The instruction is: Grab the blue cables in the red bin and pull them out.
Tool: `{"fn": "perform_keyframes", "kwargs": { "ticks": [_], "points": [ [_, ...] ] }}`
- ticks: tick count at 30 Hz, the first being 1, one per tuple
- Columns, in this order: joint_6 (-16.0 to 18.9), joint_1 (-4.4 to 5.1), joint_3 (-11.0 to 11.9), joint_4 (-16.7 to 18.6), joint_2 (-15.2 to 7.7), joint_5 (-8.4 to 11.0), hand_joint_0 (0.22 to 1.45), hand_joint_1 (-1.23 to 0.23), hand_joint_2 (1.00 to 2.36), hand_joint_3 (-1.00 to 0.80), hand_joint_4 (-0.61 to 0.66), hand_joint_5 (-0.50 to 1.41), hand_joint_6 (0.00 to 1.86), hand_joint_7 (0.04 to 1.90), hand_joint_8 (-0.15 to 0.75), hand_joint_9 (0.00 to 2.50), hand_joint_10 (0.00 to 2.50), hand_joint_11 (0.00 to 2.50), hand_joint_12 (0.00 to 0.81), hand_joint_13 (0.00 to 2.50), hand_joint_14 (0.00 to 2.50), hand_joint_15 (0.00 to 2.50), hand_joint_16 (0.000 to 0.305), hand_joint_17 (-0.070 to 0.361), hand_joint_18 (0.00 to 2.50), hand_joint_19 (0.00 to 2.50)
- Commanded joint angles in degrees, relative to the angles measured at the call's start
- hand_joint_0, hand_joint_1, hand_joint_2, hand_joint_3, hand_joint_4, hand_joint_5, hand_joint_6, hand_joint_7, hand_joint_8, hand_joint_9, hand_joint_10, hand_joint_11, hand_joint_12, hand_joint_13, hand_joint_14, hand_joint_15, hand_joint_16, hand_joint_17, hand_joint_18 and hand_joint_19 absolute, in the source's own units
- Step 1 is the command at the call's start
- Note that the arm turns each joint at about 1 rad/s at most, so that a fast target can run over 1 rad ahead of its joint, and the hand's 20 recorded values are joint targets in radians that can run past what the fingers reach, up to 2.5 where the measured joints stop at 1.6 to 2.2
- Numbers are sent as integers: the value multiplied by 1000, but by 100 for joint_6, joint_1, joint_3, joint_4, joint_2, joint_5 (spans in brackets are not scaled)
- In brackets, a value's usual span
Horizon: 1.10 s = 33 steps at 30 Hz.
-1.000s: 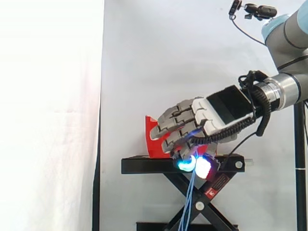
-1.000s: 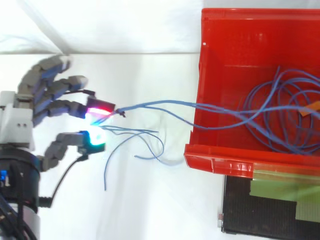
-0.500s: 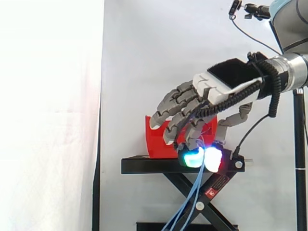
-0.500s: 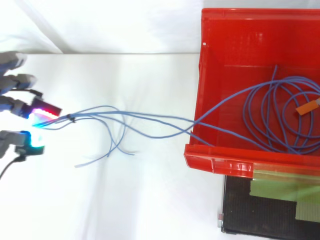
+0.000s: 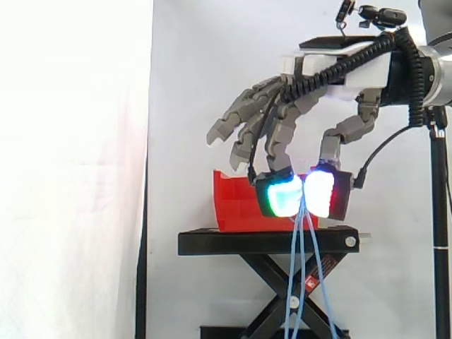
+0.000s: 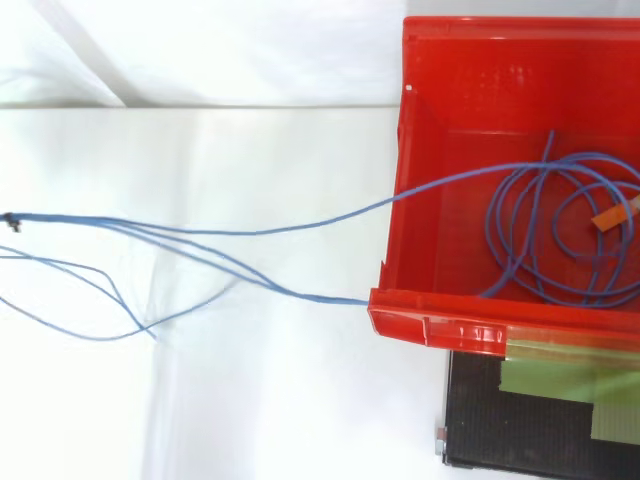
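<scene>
The fingers (image 5: 272, 134) are bent downward. One of them and the thumb close their glowing pads (image 5: 279, 196), one green-cyan and one white, against each other on the blue cables (image 5: 302, 268). The remaining fingers are spread and half curled above the red bin (image 5: 236, 206) and hold nothing. The hand (image 5: 339, 67) hovers above the bin and a little to its right in the side view, palm facing down. The two pinching pads sit level with the bin's upper edge and overlap its right end.

From the pinch the cable strands hang almost straight down, passing in front of the black stand (image 5: 233, 244) that carries the bin.

From above, most of the cable length lies coiled in loops in the right part of the bin, with a small orange tag (image 6: 615, 215) among the loops. One strand rises over the bin's left wall (image 6: 392, 150). Others leave at its lower left corner, by the front rim. Outside the bin the strands run leftward, well away from it, across the white sheet (image 6: 250, 400). Far from the bin a small dark tie (image 6: 12, 222) gathers several of them. Two looser ends curve below that bundle. A corner of the stand shows below the bin's front rim.
</scene>
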Motion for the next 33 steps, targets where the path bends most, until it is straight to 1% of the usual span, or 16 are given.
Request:
{"fn": "perform_keyframes", "kwargs": {
  "ticks": [1,2,3,4,5,7,9,11,13,15,19,22,23,26,27,33],
  "points": [
    [1831,98,0,101,12,192,941,-798,1000,-1000,173,777,770,669,239,800,17,536,285,517,14,360,36,80,402,536],
    [2121,142,0,162,12,359,941,-799,1000,-1000,174,777,769,669,239,799,17,540,284,518,14,364,35,80,403,536],
    [2261,169,0,206,21,447,940,-799,1000,-1000,174,777,769,668,239,798,17,547,284,519,14,364,35,80,403,536],
    [2639,213,0,338,12,676,941,-799,1000,-1000,173,777,772,658,242,798,17,546,284,520,14,365,35,80,402,536],
    [2833,230,0,382,12,755,940,-799,1000,-1000,167,776,769,669,238,797,19,546,283,521,14,365,35,80,402,536],
    [3369,283,0,461,12,931,940,-800,1000,-1000,175,777,768,669,238,798,17,547,283,522,14,368,35,80,403,536],
    [3580,301,0,470,12,966,940,-800,1000,-1000,167,777,768,662,238,799,17,539,283,523,14,362,35,80,403,536],
    [3914,345,-9,479,12,1001,940,-800,1000,-1000,167,778,766,663,241,798,17,546,284,522,14,365,35,80,403,536],
    [4089,371,-9,496,12,1010,941,-800,1000,-1000,167,778,762,673,241,799,17,543,284,523,14,364,35,80,404,536],
    [4423,415,-9,628,12,1063,941,-800,1000,-1000,167,779,764,665,241,799,17,539,285,523,14,362,35,80,402,536],
    [4731,441,-35,742,12,1115,940,-801,1000,-1000,167,780,761,667,242,799,19,543,283,526,14,366,35,80,402,536],
    [4951,459,-167,821,12,1115,939,-801,1000,-1000,167,780,761,668,240,801,17,549,284,526,16,369,35,79,402,536],
    [5118,476,-343,988,12,1115,940,-801,1000,-1000,168,778,760,675,240,802,17,549,283,527,15,362,35,80,402,536],
    [5285,476,-483,1190,12,1124,940,-801,1000,-1000,167,780,759,668,242,802,17,540,283,527,14,369,35,79,400,536],
    [5487,476,-519,1296,12,1124,940,-802,1000,-1000,169,780,759,667,242,802,17,548,284,526,15,366,35,79,400,536],
    [5917,494,-562,1340,12,1203,940,-802,1000,-1000,169,781,755,671,241,805,17,547,284,528,15,365,35,79,400,535]
  ]
}}
